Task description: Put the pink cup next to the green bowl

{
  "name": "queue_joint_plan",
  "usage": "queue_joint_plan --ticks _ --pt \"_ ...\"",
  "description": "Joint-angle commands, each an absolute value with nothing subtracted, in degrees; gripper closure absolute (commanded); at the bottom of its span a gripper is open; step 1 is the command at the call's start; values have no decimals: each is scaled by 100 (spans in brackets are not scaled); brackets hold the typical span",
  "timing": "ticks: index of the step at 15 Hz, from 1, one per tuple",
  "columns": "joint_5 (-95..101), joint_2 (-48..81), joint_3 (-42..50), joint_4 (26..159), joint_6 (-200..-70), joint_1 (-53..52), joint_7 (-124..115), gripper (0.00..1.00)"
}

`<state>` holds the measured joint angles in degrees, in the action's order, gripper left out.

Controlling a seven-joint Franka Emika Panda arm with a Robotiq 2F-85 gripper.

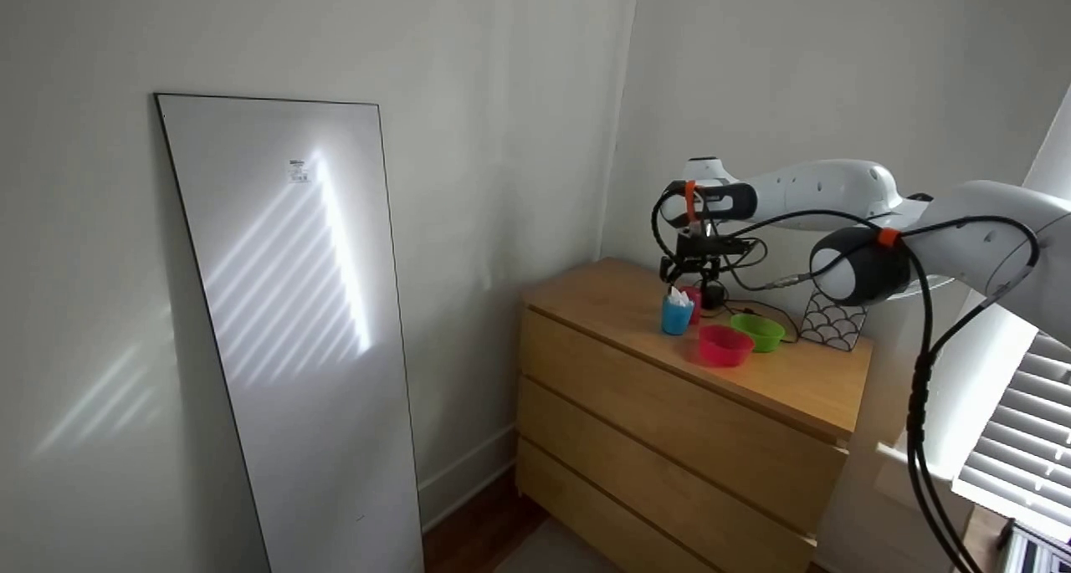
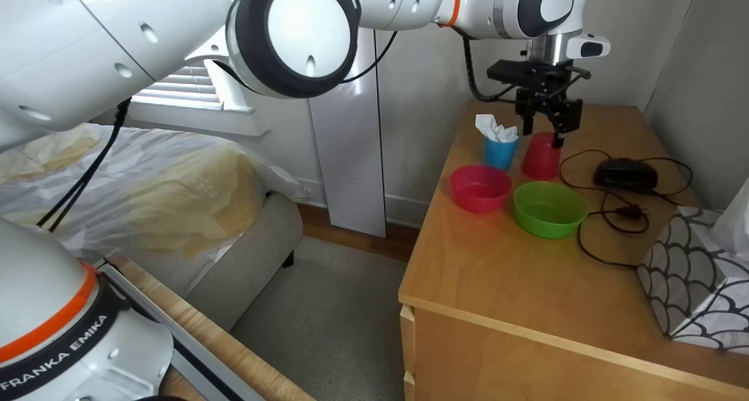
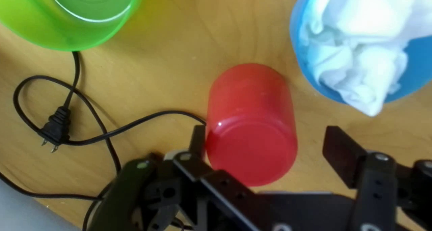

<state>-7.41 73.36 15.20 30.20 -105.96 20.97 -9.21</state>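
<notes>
The pink cup point(image 3: 249, 150) stands mouth-down on the dresser top, base up, in the wrist view. It also shows in both exterior views point(image 2: 541, 162) point(image 1: 694, 307), partly hidden behind the blue cup in one of them. My gripper point(image 3: 268, 145) is open, with the cup between its fingers. The left finger is close against the cup's side; a gap shows to the right finger. In an exterior view the gripper point(image 2: 543, 134) is at the cup's top. The green bowl point(image 2: 547, 226) sits a short way from the cup, at the upper left of the wrist view point(image 3: 60, 38).
A blue cup point(image 2: 499, 155) with white tissue stands close beside the pink cup. A magenta bowl point(image 2: 480, 197) sits beside the green bowl. A black device point(image 2: 626, 174) with a looping cord point(image 3: 94, 113) lies toward the wall. A patterned tissue box point(image 2: 681, 278) stands near the dresser's end.
</notes>
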Motion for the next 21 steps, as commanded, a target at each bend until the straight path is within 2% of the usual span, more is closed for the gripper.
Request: queue_joint_plan --ticks 1,12,21 --pt "-857 7023 1403 3117 -10456 2076 -883 0" --pt "-658 5896 1445 3289 -9390 1769 739 0" --pt "-739 5785 1404 3085 -9423 1717 965 0"
